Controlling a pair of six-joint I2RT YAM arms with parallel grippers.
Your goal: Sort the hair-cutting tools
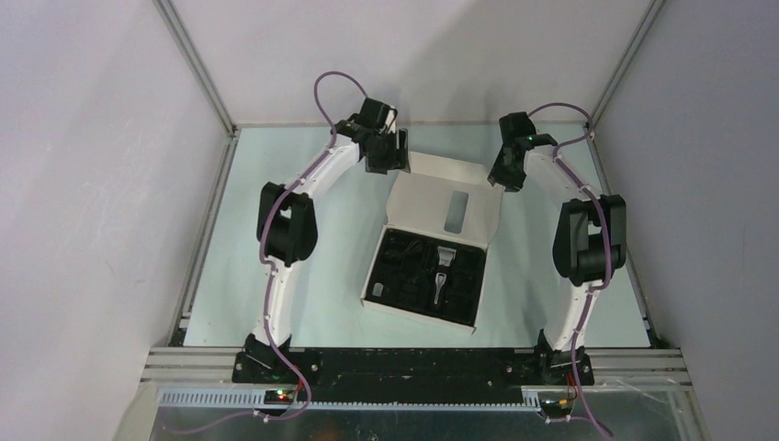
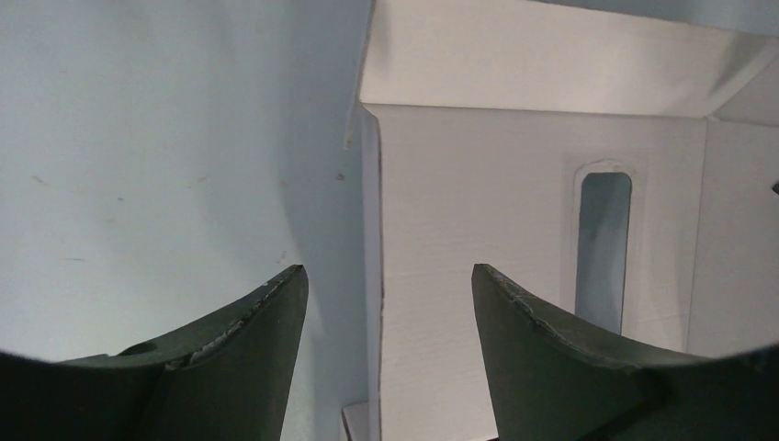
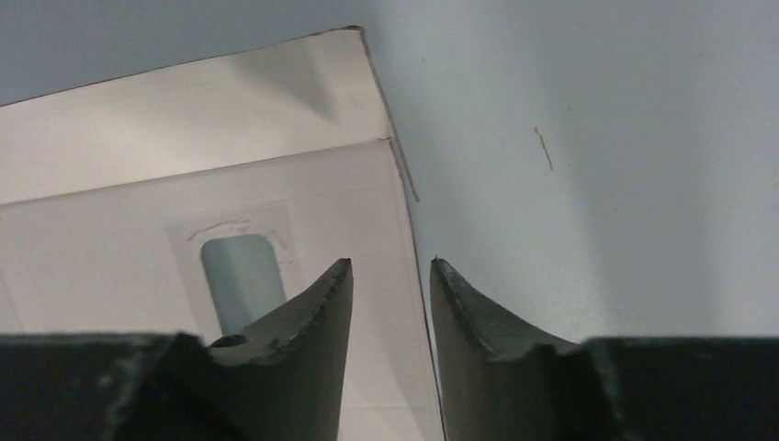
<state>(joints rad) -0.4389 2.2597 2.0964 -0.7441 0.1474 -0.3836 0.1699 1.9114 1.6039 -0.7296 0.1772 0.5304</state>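
Note:
The hair-cutting tools lie in the black insert [image 1: 409, 266] of a white box [image 1: 375, 280] at mid-table. Among them is a clipper body with a silvery tip [image 1: 443, 274]; the other black pieces blend into the insert. The box's lid [image 1: 427, 193] is folded back toward the far side. My left gripper [image 1: 390, 154] is at the lid's left edge. It is open, and the lid [image 2: 478, 184] edge runs between its fingertips [image 2: 388, 268]. My right gripper [image 1: 503, 175] is at the lid's right edge. Its jaws [image 3: 391, 261] stand narrowly apart astride the lid [image 3: 303, 193] edge.
The lid has a rounded window cutout [image 1: 454, 211], also seen as the cutout [image 2: 604, 239] and the cutout [image 3: 241, 276] in the wrist views. The pale table [image 1: 276, 165] is enclosed by grey walls and aluminium posts [image 1: 197, 69]. Both arm bases sit on the black rail [image 1: 413, 366] at the near edge.

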